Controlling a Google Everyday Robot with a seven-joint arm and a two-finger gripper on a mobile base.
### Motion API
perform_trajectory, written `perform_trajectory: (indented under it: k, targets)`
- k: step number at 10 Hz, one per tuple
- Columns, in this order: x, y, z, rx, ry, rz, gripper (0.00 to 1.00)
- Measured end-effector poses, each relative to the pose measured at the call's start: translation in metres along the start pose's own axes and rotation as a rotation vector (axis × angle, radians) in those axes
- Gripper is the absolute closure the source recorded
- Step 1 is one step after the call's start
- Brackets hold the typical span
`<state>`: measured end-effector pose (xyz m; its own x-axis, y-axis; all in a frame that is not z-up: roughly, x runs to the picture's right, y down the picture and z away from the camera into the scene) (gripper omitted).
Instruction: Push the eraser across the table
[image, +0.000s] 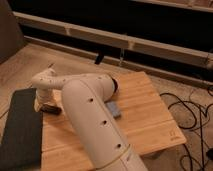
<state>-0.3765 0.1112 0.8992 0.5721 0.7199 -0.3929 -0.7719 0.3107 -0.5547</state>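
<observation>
The light wooden table (145, 117) fills the middle of the camera view. My white arm rises from the bottom centre and bends left. My gripper (44, 104) hangs down at the table's left edge, next to the dark grey mat. A small dark bar that looks like the eraser (52, 109) lies on the wood right at the gripper's tip, partly hidden by it. I cannot tell whether they touch.
A dark grey mat (20, 131) lies along the table's left side. A blue-grey block (114, 109) rests on the table just right of my arm. Black cables (192, 107) lie on the floor at the right. A dark wall with a light rail (100, 35) runs behind.
</observation>
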Motion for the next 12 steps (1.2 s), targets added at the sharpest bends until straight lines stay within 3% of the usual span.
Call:
perform_trajectory:
  k: [1, 2, 4, 6, 8, 10, 12]
  targets:
    - [0.012, -0.009, -0.012, 0.054, 0.018, -0.001, 0.35]
    - [0.029, -0.026, -0.034, 0.143, 0.036, 0.005, 0.35]
    - [0.059, -0.035, -0.067, 0.255, 0.059, 0.020, 0.35]
    - [0.088, -0.030, -0.081, 0.312, 0.097, 0.039, 0.35]
    - [0.125, -0.023, -0.072, 0.321, 0.199, 0.073, 0.35]
    - [0.157, -0.021, -0.049, 0.301, 0.337, 0.126, 0.35]
    - [0.164, -0.035, -0.033, 0.296, 0.425, 0.160, 0.35]
